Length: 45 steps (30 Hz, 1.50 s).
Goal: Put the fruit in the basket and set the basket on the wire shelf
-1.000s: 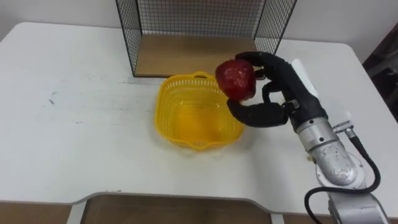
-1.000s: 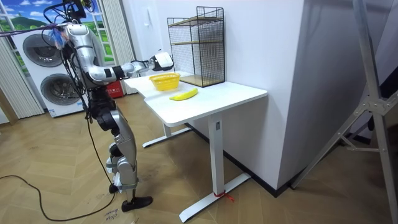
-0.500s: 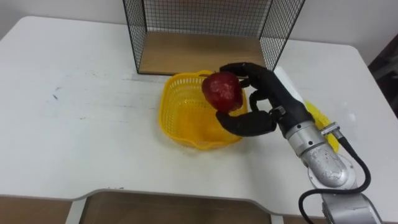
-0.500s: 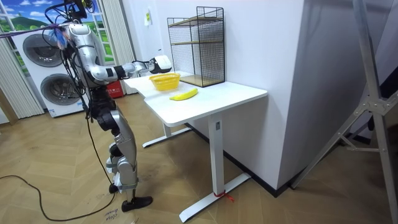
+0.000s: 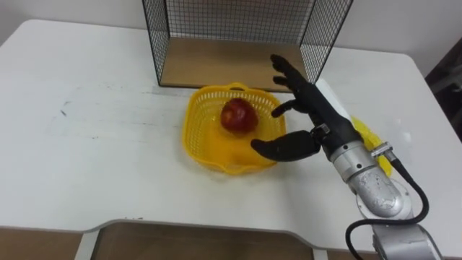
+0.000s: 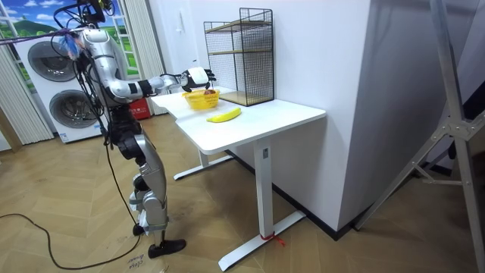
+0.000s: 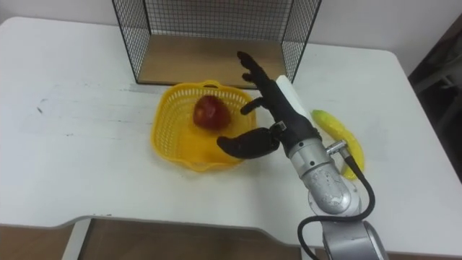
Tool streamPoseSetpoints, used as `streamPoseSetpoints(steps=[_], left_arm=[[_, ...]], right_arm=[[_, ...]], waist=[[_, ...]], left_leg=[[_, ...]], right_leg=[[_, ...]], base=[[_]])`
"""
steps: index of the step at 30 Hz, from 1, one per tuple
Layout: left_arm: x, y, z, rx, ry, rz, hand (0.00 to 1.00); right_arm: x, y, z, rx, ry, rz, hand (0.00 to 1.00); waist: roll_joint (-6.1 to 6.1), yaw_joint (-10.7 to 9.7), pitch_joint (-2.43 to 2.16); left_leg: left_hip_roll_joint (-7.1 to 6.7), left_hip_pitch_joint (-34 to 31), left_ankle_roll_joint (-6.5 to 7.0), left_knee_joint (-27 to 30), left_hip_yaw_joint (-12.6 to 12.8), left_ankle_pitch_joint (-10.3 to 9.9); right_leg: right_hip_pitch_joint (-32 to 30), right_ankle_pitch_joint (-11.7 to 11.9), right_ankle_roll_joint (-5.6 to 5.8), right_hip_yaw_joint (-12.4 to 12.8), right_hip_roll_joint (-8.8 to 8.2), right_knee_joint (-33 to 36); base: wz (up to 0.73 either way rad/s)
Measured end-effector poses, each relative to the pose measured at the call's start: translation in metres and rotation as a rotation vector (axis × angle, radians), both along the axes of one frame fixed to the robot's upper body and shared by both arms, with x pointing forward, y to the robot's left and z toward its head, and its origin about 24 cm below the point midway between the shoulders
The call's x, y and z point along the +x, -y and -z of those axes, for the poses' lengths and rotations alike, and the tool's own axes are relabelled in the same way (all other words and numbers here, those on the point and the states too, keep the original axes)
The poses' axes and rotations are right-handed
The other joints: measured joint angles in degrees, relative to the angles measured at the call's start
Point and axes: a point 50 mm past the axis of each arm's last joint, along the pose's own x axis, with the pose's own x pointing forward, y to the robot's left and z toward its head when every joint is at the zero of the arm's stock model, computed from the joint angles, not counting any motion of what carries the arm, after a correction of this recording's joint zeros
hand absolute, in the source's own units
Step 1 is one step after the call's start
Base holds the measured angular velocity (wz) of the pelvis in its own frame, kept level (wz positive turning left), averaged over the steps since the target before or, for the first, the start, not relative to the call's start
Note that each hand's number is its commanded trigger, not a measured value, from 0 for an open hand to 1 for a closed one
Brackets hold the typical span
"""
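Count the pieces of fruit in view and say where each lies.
2. A red apple lies in the yellow basket. A banana lies on the white table, right of the open right hand and partly hidden by its arm.

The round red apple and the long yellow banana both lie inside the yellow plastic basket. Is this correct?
Only the round red apple lies inside the yellow plastic basket. The long yellow banana lies on the white table, right of the open right robot hand, as the right eye view shows.
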Motion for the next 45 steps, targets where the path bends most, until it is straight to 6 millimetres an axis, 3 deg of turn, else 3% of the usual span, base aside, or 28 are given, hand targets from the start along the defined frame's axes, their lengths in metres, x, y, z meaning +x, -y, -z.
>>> streamPoseSetpoints(steps=[13,22,25,32,39,43,45], left_arm=[[0.0,0.0,0.0,0.002,-0.001,0.0,0.0],[-0.004,0.0,0.001,-0.002,-0.017,-0.009,0.0],[-0.005,-0.001,0.001,-0.002,-0.018,-0.012,0.0],[-0.013,-0.003,0.001,0.006,-0.029,-0.002,0.0],[-0.027,-0.005,0.001,0.007,-0.056,-0.053,0.0],[-0.026,-0.005,0.001,0.006,-0.049,-0.064,0.0],[-0.024,-0.005,0.001,0.008,-0.045,-0.065,0.0]], right_arm=[[0.0,0.0,0.0,0.0,0.0,0.0,0.0],[0.0,0.004,-0.009,0.01,0.04,0.016,0.0],[0.001,0.013,-0.02,0.021,0.098,0.071,0.0],[0.0,0.056,-0.039,0.133,0.237,0.326,0.0],[-0.008,0.092,-0.052,0.159,0.363,0.58,0.0],[-0.01,0.105,-0.049,0.159,0.384,0.672,0.0],[-0.011,0.115,-0.043,0.15,0.368,0.731,0.0]], waist=[[0.01,0.0,0.01],[0.12,-1.3,0.0],[0.0,-1.8,-0.09],[-0.26,-2.1,-0.29],[0.41,-4.6,-0.4],[0.28,-5.2,-0.5],[-0.41,-5.5,-0.39]], left_leg=[[0.0,0.0,0.0,0.0,0.0,0.0],[-0.01,0.0,0.0,-0.1,0.0,0.0],[-0.01,0.0,0.0,-0.1,0.0,0.0],[-0.01,0.2,0.0,-0.1,0.1,0.0],[0.0,0.0,0.0,-0.3,0.1,0.0],[-0.03,0.3,0.01,0.3,0.1,0.0],[-0.08,0.3,0.02,0.4,0.2,0.0]], right_leg=[[0.0,0.0,0.0,0.0,0.0,0.0],[0.0,0.0,0.0,0.0,0.0,0.0],[0.0,0.0,0.0,0.0,-0.01,0.1],[0.1,0.0,0.0,0.2,-0.02,0.1],[-0.1,0.0,0.0,0.0,0.02,-0.1],[0.0,0.0,0.0,0.0,-0.09,0.3],[0.0,0.0,0.01,0.1,-0.16,0.3]], base=[[0.0],[0.0],[0.0],[0.0],[0.0],[0.0],[0.0]])
